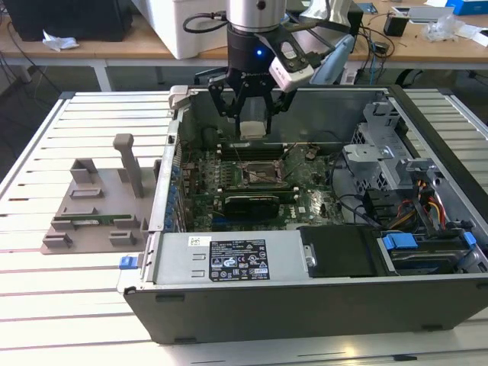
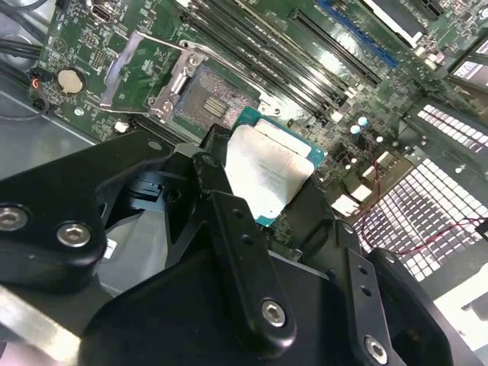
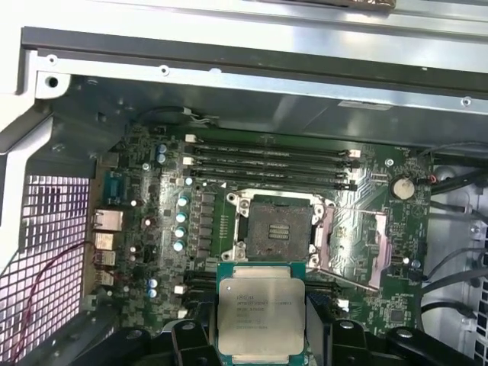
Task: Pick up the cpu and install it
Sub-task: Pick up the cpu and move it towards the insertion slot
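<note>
Silvery-grey metal on top, green rim round it: that's the cpu [image 3: 261, 309], pinched by its edges in the gripper [image 1: 254, 128], jaws drawn in narrow on the chip and on nothing else. It hangs inside the open computer case [image 1: 305, 293], above the motherboard [image 3: 145, 191], near the bare socket [image 3: 276, 226] but not seated. The load plate [image 3: 354, 248] lies flipped open just beside it. Now the dangers, as I judge them. Come down off-centre or turned the wrong way and the chip lands on the socket's frame or crushes the contacts. That thin edge grip could slip and drop it crooked. The black gripper body looks bulky too, and might foul the load plate or the memory slots [image 3: 271, 164] nearby.
</note>
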`<state>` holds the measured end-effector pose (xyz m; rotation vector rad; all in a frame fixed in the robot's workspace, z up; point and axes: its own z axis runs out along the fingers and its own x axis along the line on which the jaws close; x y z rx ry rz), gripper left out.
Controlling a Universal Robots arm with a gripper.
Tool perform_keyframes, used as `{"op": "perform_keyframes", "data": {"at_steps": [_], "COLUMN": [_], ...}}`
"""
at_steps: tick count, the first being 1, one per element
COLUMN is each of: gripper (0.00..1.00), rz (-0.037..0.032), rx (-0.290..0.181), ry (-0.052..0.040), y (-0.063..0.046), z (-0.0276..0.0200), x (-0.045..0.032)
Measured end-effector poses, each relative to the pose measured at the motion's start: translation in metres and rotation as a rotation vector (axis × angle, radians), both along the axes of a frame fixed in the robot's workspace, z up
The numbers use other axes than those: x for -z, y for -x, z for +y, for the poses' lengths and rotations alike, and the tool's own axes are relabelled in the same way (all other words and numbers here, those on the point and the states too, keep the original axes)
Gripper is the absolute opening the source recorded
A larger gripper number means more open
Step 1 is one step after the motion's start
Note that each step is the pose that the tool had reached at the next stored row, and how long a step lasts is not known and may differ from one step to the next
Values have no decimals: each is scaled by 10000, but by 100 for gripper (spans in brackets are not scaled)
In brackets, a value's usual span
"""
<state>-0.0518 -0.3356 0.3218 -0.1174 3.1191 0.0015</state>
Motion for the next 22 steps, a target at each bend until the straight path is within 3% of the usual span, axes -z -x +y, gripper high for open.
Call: {"op": "perform_keyframes", "data": {"at_steps": [5,11,15,22], "gripper": [55,55,55,55], "rz": [1,6,14,17], "rx": [1,0,-1,0], "ry": [6,22,50,86], "y": [-27,-56,-132,-181], "z": [29,93,138,171], "x": [59,181,260,342]}}
